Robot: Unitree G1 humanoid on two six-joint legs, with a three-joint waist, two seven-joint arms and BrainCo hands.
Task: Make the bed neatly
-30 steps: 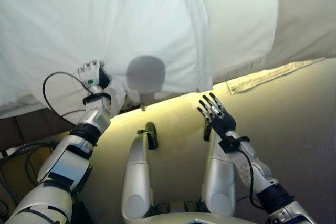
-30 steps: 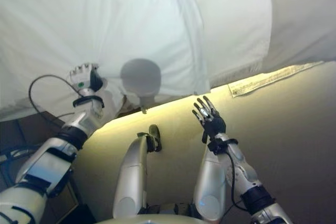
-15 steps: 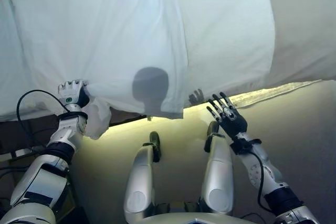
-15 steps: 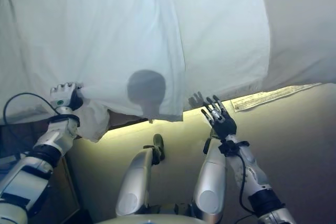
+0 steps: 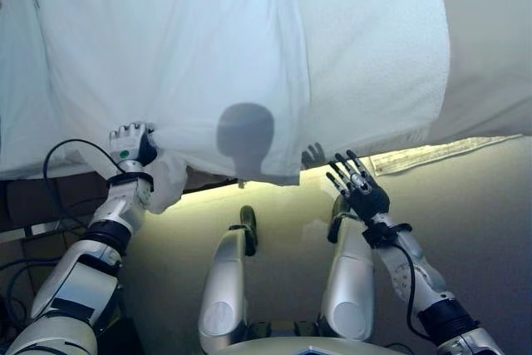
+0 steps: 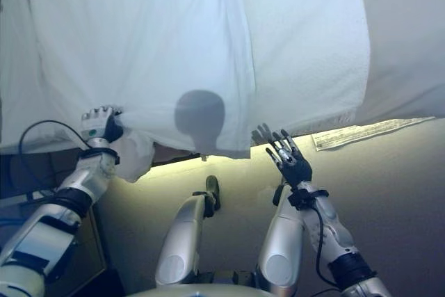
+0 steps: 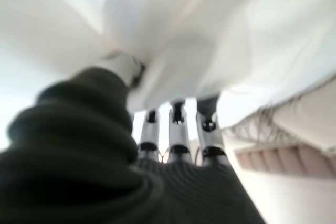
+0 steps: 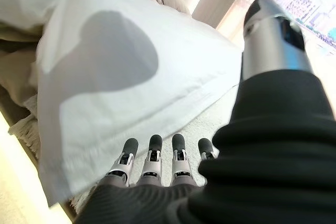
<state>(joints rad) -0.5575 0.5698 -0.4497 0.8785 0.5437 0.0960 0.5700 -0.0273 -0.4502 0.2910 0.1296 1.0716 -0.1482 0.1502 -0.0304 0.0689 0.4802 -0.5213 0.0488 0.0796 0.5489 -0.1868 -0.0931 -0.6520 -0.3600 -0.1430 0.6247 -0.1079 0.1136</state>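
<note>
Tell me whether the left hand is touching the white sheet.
Touching. In the left wrist view the left hand has its fingers curled into a bunched fold of the white sheet; the left eye view shows it at the sheet's hanging edge.

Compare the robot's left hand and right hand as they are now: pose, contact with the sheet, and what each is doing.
The left hand is curled round a bunched edge of the white sheet; the right hand is open, holding nothing. The left hand is in contact with the cloth; the right hand sits just below the sheet's hanging edge, over the floor. Both are raised toward the bed's near side.
</note>
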